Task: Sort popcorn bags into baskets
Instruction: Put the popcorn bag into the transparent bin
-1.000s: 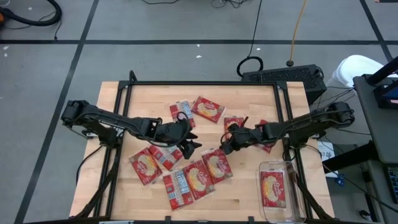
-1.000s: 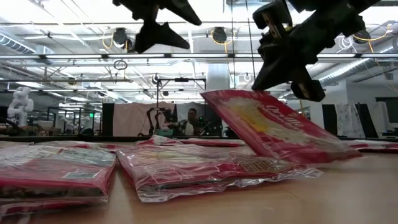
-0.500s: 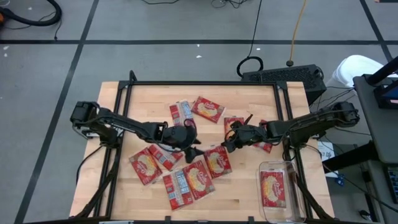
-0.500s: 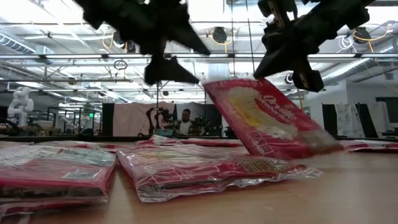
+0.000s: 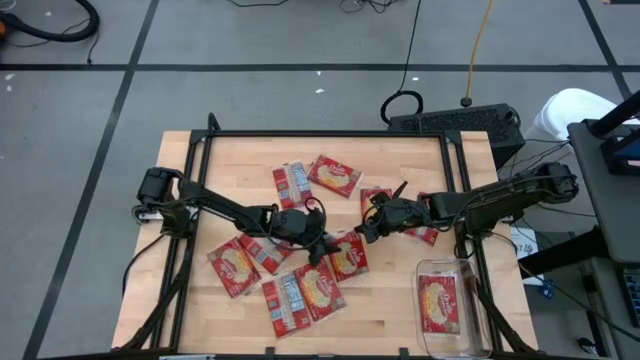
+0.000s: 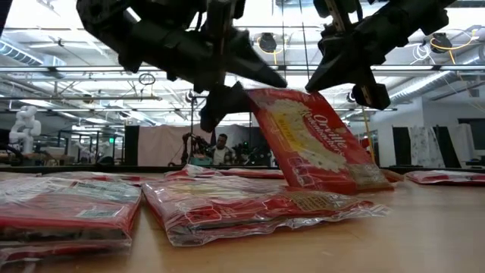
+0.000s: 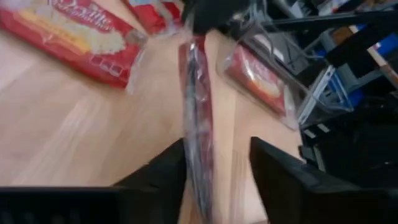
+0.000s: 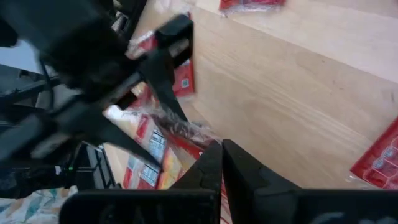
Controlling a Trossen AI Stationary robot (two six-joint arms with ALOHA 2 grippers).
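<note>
Packets (image 5: pixel 290 300) strewn around basket (image 5: pixel 446 307)

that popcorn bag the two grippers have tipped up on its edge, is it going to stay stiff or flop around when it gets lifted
The tilted popcorn bag probably holds its shape: it stands as a flat slab on one edge. Its clear wrapper looks glossy, so it may slip between the left gripper fingers. Pinched at a corner by the right gripper, it could swing or tip.
</note>
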